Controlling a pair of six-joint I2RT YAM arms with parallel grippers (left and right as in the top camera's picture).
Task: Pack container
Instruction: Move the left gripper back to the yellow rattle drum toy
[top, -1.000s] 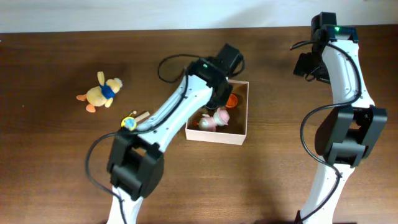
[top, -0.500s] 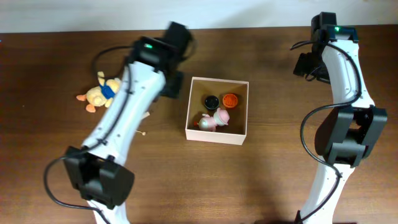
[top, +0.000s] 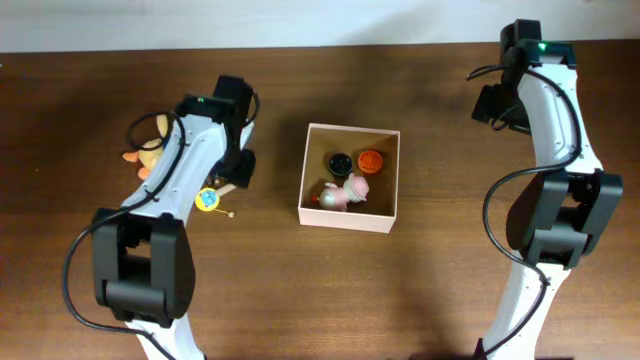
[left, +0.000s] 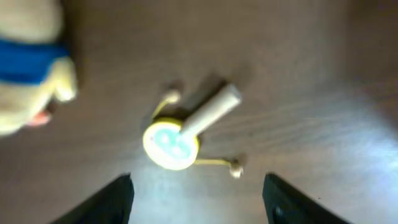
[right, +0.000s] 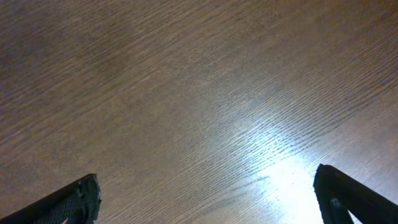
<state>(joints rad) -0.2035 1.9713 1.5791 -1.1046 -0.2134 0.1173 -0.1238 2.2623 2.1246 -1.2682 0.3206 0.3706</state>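
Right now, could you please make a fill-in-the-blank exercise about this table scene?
The left gripper and the right gripper are both ___.
The yellow drum toy lies ___ the container, not inside it.
The plush duck lies beside the ___ arm.
Missing words: open; outside; left.

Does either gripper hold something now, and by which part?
Nothing is held. The left gripper is open near the yellow round toy with a wooden handle; the right gripper is open.

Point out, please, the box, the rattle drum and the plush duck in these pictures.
Box (top: 346, 219): overhead view, on its front wall.
Rattle drum (left: 171, 144): left wrist view, on its round yellow head.
Plush duck (left: 25, 62): left wrist view, on its blue scarf.
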